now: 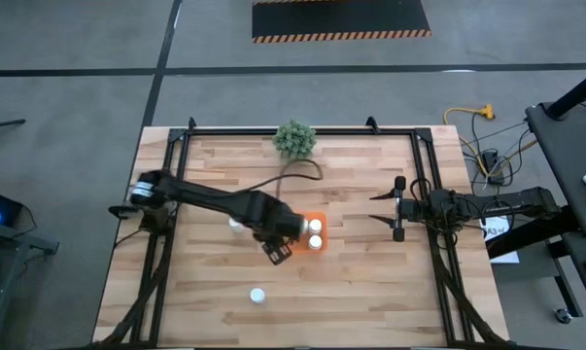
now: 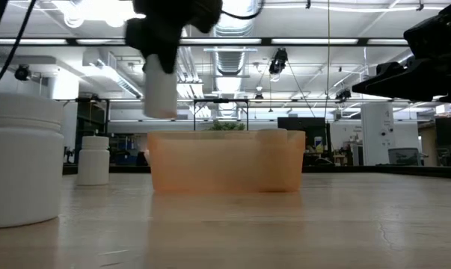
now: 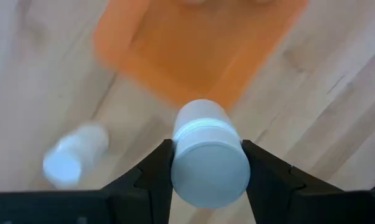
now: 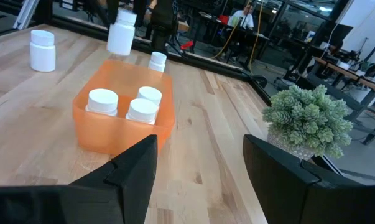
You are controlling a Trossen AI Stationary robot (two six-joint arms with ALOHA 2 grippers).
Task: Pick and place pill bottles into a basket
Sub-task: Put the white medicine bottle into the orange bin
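Observation:
The orange tray (image 1: 302, 222) stands mid-table with three white bottles (image 4: 142, 110) upright inside it. My left gripper (image 1: 278, 249) is above the tray's near left corner, shut on a white bottle (image 2: 161, 86) that hangs above the tray's rim. Other bottles stand on the table: one left of the tray (image 1: 236, 226), one near the front edge (image 1: 258, 295). My right gripper (image 4: 199, 180) waits open and empty right of the tray (image 1: 399, 207). My left gripper pinches the bottle's upper part (image 3: 175, 146) between its two fingers (image 3: 153, 168), one on each side. The fingers come from above, pointing down. The bottle hangs upright below them, lifted clear of the table and tray (image 3: 193, 50).
A small green plant (image 1: 294, 139) stands at the table's far edge. Black frame rails (image 1: 171, 185) run along the table's left and right sides. Bare wood lies between the tray and my right arm.

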